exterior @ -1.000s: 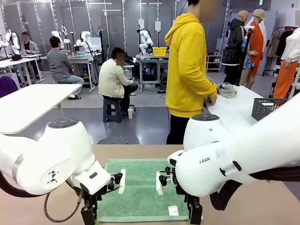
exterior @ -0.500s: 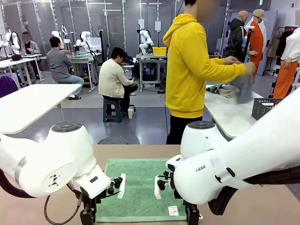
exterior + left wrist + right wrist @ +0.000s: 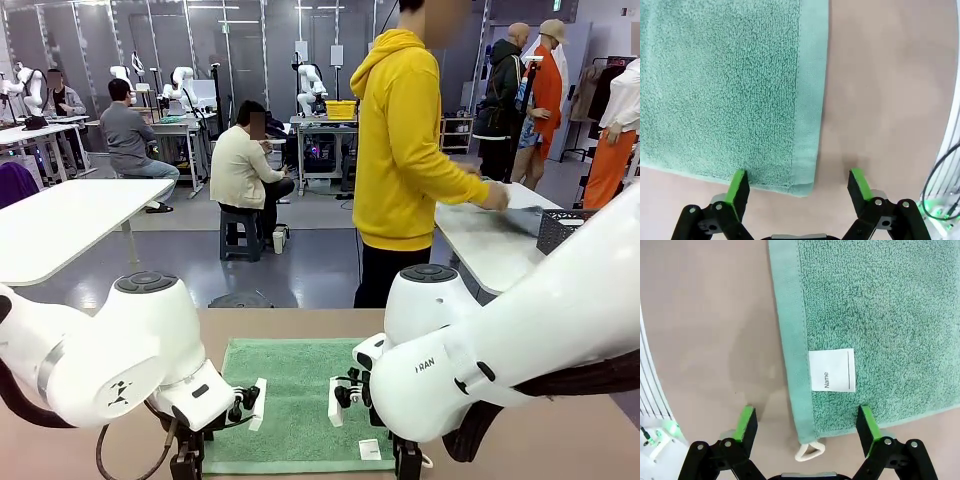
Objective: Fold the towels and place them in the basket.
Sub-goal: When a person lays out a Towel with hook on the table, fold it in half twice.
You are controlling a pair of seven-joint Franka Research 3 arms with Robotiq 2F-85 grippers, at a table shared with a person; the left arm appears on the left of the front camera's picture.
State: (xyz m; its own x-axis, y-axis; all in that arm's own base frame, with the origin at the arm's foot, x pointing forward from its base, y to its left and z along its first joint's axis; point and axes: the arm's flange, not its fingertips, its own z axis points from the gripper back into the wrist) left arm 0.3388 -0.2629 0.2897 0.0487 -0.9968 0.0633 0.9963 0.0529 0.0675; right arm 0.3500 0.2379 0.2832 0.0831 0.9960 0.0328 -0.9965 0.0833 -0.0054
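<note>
left gripper (image 3: 797, 179): jaws wide, astride green towel (image 3: 725, 85) corner (nothing held) | right gripper (image 3: 806, 415): jaws wide, astride its labelled corner, empty

Bare table (image 3: 290, 325) lies open beyond the green towel (image 3: 300, 400) and to its left and right. Near, the left arm (image 3: 110, 360) and right arm (image 3: 500, 340) crowd over both towel corners, blocking that edge.

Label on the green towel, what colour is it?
The label on the towel is white with dark print. It shows best in the right wrist view.
</note>
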